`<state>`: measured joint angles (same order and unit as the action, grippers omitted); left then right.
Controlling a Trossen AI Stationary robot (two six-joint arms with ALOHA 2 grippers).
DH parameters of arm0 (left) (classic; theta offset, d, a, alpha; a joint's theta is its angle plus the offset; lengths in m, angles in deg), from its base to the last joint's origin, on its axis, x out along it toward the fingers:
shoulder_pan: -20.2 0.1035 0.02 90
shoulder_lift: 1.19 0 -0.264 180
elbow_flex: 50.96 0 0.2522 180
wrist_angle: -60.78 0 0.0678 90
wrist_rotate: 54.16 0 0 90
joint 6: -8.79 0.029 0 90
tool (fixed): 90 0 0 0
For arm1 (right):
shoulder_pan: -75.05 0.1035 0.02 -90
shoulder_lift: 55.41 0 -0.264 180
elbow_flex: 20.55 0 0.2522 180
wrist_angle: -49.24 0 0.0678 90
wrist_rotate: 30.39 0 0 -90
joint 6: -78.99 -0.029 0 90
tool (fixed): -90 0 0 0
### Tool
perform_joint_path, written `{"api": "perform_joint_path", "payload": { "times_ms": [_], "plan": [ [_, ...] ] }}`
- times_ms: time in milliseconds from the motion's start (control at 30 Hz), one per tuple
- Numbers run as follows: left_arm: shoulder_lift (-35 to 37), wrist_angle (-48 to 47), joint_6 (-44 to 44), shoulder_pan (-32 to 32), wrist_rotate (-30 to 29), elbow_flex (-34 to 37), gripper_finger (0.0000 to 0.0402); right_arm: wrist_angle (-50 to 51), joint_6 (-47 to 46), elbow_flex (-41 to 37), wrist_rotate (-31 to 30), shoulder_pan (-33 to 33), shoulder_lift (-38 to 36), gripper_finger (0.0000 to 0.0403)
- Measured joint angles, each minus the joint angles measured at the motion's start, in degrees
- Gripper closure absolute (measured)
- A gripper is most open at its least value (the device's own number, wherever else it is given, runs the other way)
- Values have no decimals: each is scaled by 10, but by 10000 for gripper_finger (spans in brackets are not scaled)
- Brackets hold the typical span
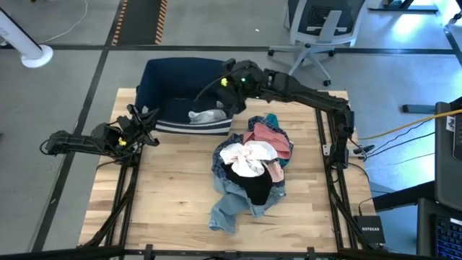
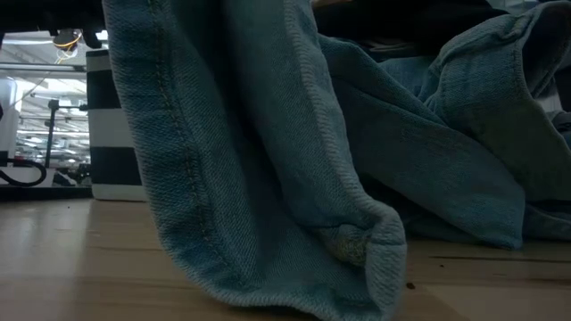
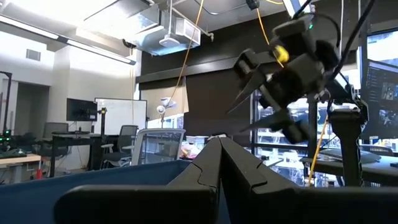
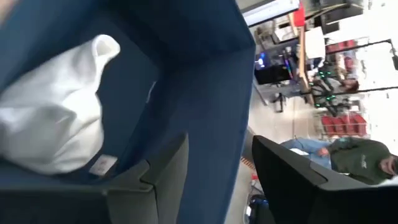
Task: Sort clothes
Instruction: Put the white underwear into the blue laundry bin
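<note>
Denim fills the low view: the light-blue jeans (image 2: 268, 152) hang so close that their stitched hem blocks nearly all else, leaving only a sliver of the navy bin (image 2: 111, 143) with its white band at the left edge. From above, the jeans (image 1: 232, 202) lie at the near end of the clothes pile (image 1: 249, 166) in the middle of the wooden table (image 1: 173, 209), their long axis running from the pile toward the table's front edge. On top of the pile sit a white shirt (image 1: 247, 156) and a pink top (image 1: 268, 136), with a black piece (image 1: 254, 186) between them and the denim; plaid and teal bits at the edges are hard to make out.

The right gripper (image 1: 226, 101) hangs over the bin's (image 1: 170, 79) right rim, fingers spread apart and holding nothing (image 4: 211, 168). Just beside it, inside the bin, lies a white garment (image 4: 53, 124), clear of the fingers. The pile lies near that gripper, toward the table's front.

The left gripper (image 1: 148, 119) rests at the bin's left side, its fingers pressed together and empty (image 3: 219, 162), well apart from the pile.
</note>
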<state>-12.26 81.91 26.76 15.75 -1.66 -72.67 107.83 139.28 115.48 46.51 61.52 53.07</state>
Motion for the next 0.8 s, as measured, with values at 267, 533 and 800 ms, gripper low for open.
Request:
{"api": "perform_joint_path", "payload": {
  "times_ms": [267,533,800],
  "plan": [
    [0,-1,-8,0,0,0,400,162,-23,108,-34,37,-1,205],
    [0,-3,-8,0,0,0,400,297,-57,111,-44,90,-8,205],
    [0,-4,-10,0,0,0,400,361,-107,81,-49,138,-9,205]
  ]
}}
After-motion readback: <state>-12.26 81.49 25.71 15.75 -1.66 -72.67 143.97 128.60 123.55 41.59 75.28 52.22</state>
